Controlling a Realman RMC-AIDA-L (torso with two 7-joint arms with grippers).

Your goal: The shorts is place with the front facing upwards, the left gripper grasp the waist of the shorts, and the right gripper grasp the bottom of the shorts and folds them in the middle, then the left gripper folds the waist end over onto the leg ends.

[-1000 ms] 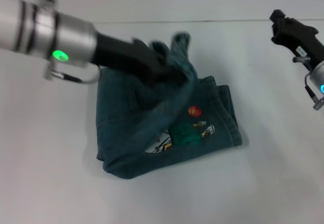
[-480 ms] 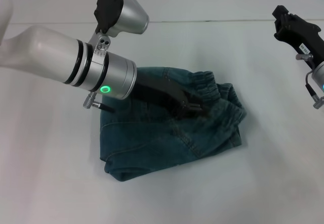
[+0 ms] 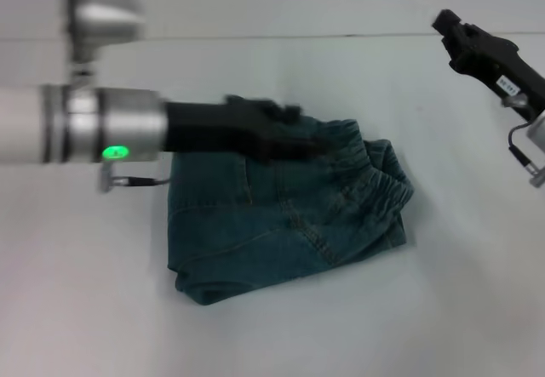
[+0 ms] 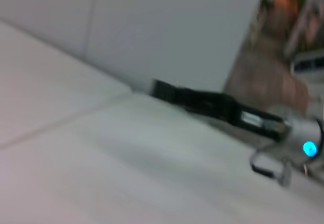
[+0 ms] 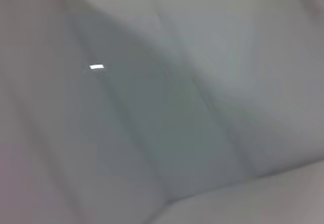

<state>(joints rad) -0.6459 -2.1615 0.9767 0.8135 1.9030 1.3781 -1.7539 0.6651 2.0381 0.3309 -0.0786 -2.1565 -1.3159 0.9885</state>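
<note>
Shorts (image 3: 285, 224): folded on the white table (image 3: 77, 292), waist (image 3: 375, 177) over the leg ends.
Left gripper (image 3: 294, 139): above the shorts' far edge, grip state unclear.
Right gripper (image 3: 451, 30): well right of the shorts, grip state unclear.

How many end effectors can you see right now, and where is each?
2. The left end effector is over the far edge of the folded shorts, near the waist. The right end effector is raised at the far right, away from the shorts.
</note>
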